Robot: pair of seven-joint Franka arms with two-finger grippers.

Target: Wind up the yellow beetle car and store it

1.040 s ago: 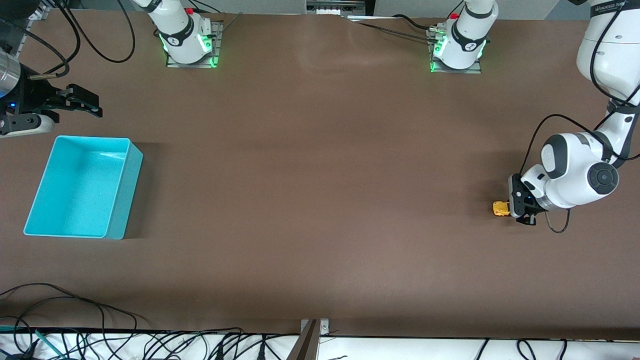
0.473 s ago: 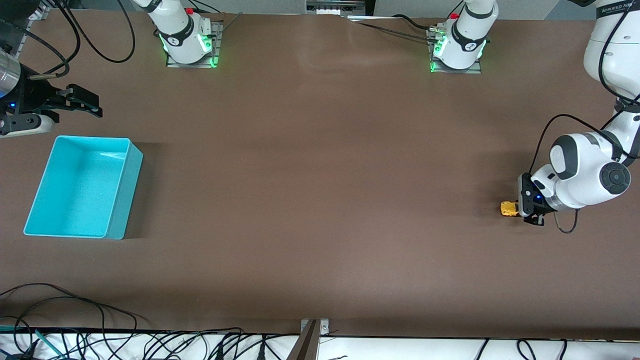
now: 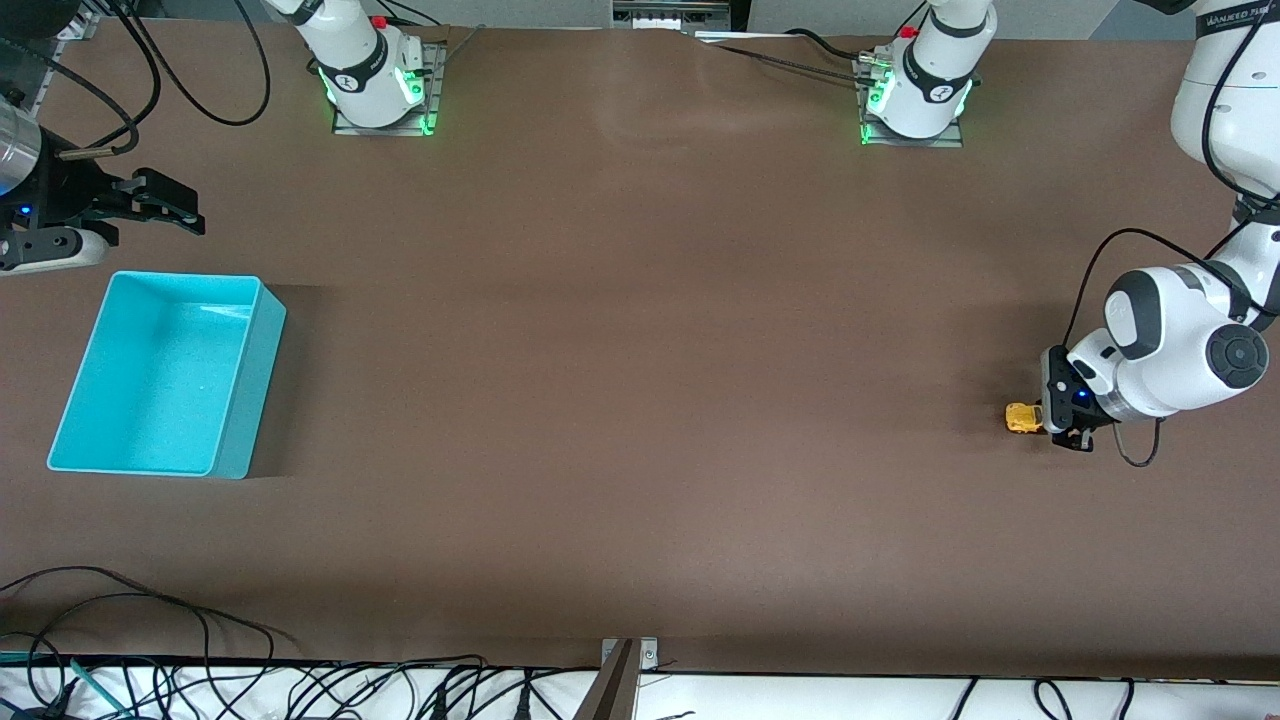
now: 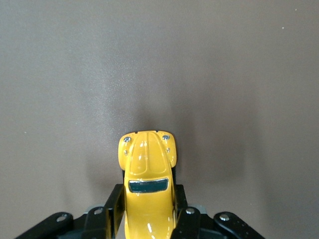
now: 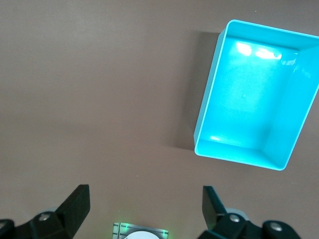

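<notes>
While right waits: left fingers [image 4: 180, 211] around yellow beetle car [image 4: 148, 191].

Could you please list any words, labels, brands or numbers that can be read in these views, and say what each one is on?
Dark lettering on the left arm's upper white link: too blurred to read with confidence.
Round dark marks on the two arm bases: too small to read.
Yellow beetle car, turquoise bin, table: no text visible.

Brown matte table surface [image 3: 640, 400], evenly lit with a soft pale sheen (strongest near the arms' bases). White ledge [image 3: 800, 695] at the camera edge, strewn with black cables [image 3: 150, 660].
</notes>
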